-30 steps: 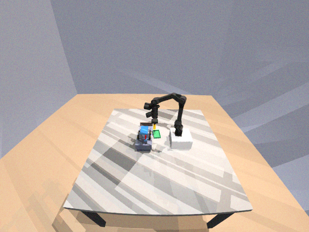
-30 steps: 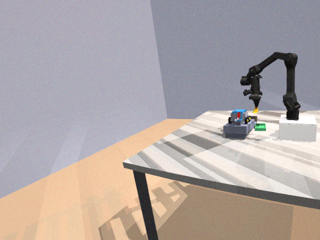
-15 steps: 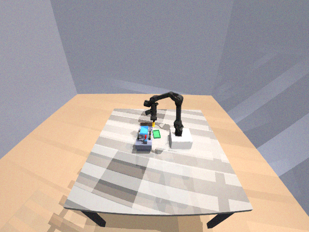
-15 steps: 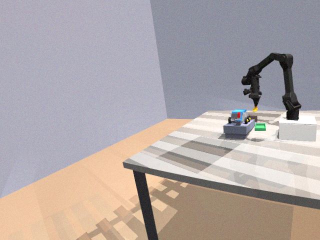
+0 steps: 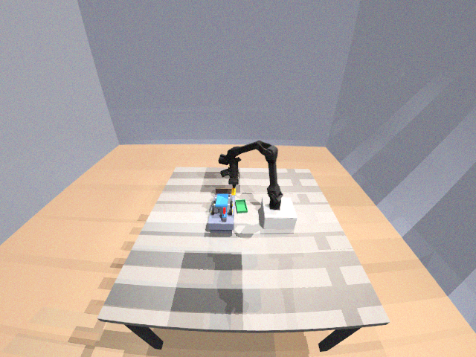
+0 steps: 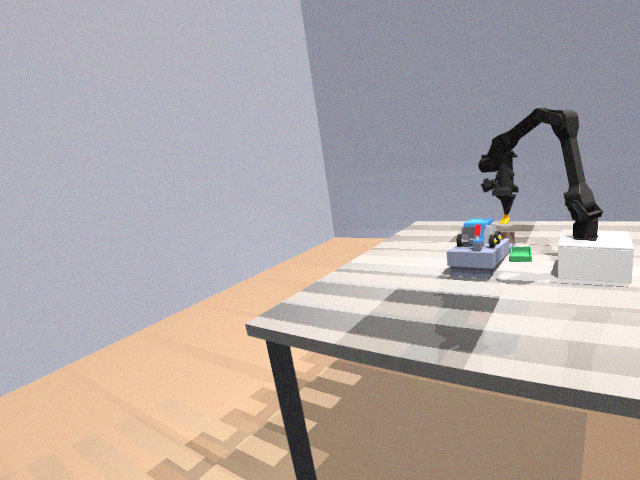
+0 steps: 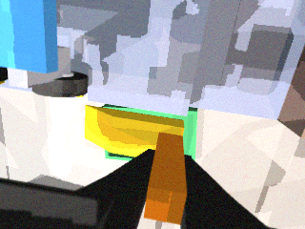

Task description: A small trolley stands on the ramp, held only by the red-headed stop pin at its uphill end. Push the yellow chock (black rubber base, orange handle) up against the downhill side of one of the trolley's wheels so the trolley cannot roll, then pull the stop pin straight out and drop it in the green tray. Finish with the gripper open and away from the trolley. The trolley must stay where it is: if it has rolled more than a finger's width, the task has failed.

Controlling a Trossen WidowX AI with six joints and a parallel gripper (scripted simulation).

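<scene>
My gripper (image 5: pixel 233 187) (image 6: pixel 507 210) (image 7: pixel 167 159) is shut on the chock's orange handle, pointing down. The yellow chock (image 5: pixel 233 191) (image 6: pixel 505 220) (image 7: pixel 129 130) hangs in the air beside the ramp's far, downhill part, clear of the trolley. Its black base cannot be made out. The blue-topped trolley (image 5: pixel 222 200) (image 6: pixel 480 223) (image 7: pixel 29 38) stands on the grey-blue ramp (image 5: pixel 219 223) (image 6: pixel 465 259) (image 7: pixel 138 97). The red-headed stop pin (image 5: pixel 224 210) (image 6: pixel 477 229) stands upright at the trolley's near, uphill end. The green tray (image 5: pixel 241 207) (image 6: pixel 520 254) (image 7: pixel 192 129) lies beside the ramp, partly hidden behind the chock in the wrist view.
A brown block (image 5: pixel 222 190) (image 6: pixel 509 236) (image 7: pixel 294 102) stands at the ramp's far end. The white base block (image 5: pixel 279 222) (image 6: pixel 594 260) carries the arm, to the right of the tray. A dark trolley wheel (image 7: pixel 62 86) is at the left of the wrist view.
</scene>
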